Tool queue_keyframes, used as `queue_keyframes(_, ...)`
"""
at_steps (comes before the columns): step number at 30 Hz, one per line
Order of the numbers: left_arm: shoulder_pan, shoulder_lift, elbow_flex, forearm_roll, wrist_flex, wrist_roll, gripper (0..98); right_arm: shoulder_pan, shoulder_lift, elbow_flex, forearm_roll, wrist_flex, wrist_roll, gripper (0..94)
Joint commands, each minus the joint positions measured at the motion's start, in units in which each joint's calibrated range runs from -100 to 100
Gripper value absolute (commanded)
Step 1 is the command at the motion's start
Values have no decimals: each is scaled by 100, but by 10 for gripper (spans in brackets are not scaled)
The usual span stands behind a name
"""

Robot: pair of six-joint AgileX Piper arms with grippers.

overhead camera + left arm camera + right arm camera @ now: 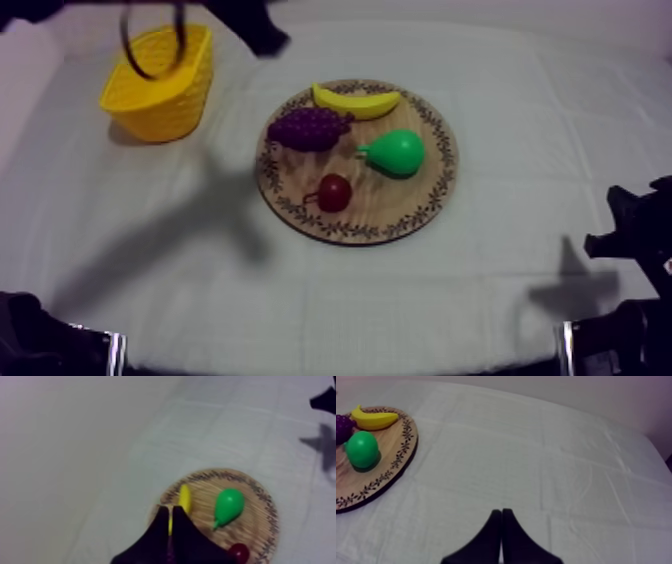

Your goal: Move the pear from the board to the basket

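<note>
The green pear (pixel 395 152) lies on the right half of the round wooden board (pixel 420 215), stem toward the grapes. The yellow basket (pixel 155 85) stands at the far left. My left gripper (pixel 270 42) hangs high behind the board, between basket and banana. In the left wrist view its fingers (pixel 170 510) lie together over the board's left rim, with the pear (pixel 229 507) to the right of them. My right gripper (pixel 501 511) is shut on nothing above bare cloth, far from the pear (pixel 362 449).
On the board also lie a banana (pixel 355 101) at the back, purple grapes (pixel 308 128) at the left and a small red fruit (pixel 333 192) at the front. My right arm (pixel 630 240) rests at the table's right edge.
</note>
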Motion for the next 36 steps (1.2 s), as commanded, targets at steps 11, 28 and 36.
queue_keyframes(11,715,698,943,19,-937,319,22,0,1,3,-1,-4,1,3)
queue_keyframes(28,728,893,1237,32,-1365,489,935,0,1,3,-1,-4,-1,3)
queue_keyframes(36,670,1252,855,59,-1018,567,826,0,1,3,-1,-4,2,3)
